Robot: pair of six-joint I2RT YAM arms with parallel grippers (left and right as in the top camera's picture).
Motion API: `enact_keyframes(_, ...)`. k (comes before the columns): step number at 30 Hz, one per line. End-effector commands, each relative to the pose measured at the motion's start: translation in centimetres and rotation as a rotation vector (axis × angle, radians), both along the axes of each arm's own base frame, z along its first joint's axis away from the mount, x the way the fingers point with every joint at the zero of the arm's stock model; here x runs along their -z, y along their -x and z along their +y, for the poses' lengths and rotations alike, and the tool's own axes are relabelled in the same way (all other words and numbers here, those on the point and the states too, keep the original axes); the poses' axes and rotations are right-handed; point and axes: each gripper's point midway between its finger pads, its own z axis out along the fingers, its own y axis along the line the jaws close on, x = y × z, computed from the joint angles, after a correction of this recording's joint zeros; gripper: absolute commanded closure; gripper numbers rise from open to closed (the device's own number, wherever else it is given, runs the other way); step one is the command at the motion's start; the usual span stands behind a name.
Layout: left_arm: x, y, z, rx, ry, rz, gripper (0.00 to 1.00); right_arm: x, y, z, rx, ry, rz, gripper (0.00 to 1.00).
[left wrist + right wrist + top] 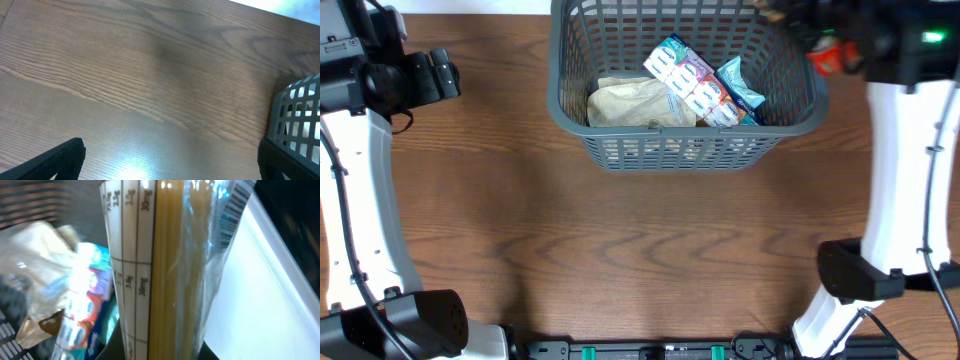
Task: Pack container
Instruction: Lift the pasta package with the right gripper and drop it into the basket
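Note:
The container [660,130], a dark grey lattice basket, stands at the table's far middle. Inside it lie a beige bag [630,100], a white, blue and red packet [692,80] and a teal packet [740,88]. My right gripper [160,350] is shut on a clear packet of spaghetti [172,265], held above the basket's right part; those packets [82,295] show below it. In the overhead view that gripper [790,18] hangs over the basket's far right corner. My left gripper [170,165] is open and empty over bare table, left of the basket [295,120].
The wooden table [640,250] stretches in front of the basket. The left arm [360,180] stands along the left edge and the right arm [905,180] along the right edge. An orange part [827,55] shows by the right arm.

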Motion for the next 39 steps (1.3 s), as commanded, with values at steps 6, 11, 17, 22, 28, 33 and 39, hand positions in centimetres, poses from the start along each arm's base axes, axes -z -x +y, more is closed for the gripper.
enact_keyframes(6,0.4,0.1,0.3,-0.018,0.003,0.009,0.01,-0.8,2.9,7.8,-0.433,0.084,-0.129,0.99)
enact_keyframes(11,0.4,0.1,0.3,-0.018,0.004,0.012,0.01,3.8,2.6,8.8,-0.481,0.055,0.033,0.99)
enact_keyframes(17,0.5,0.2,0.3,-0.018,0.005,0.015,0.01,10.8,1.6,9.1,-0.482,0.063,0.256,0.99)
enact_keyframes(22,0.5,0.2,0.3,-0.018,0.005,0.015,0.01,15.1,1.2,9.2,-0.483,0.067,0.384,0.99)
enact_keyframes(28,0.5,0.2,0.3,-0.018,0.005,0.015,0.01,19.1,1.7,9.1,-0.48,0.074,0.526,0.96)
enact_keyframes(33,0.4,0.2,0.3,-0.018,0.005,0.015,0.01,20.3,1.8,8.7,-0.443,0.081,0.584,0.01)
enact_keyframes(39,0.4,0.2,0.3,-0.018,0.005,0.015,0.01,18.1,0.6,8.6,-0.41,0.072,0.492,0.01)
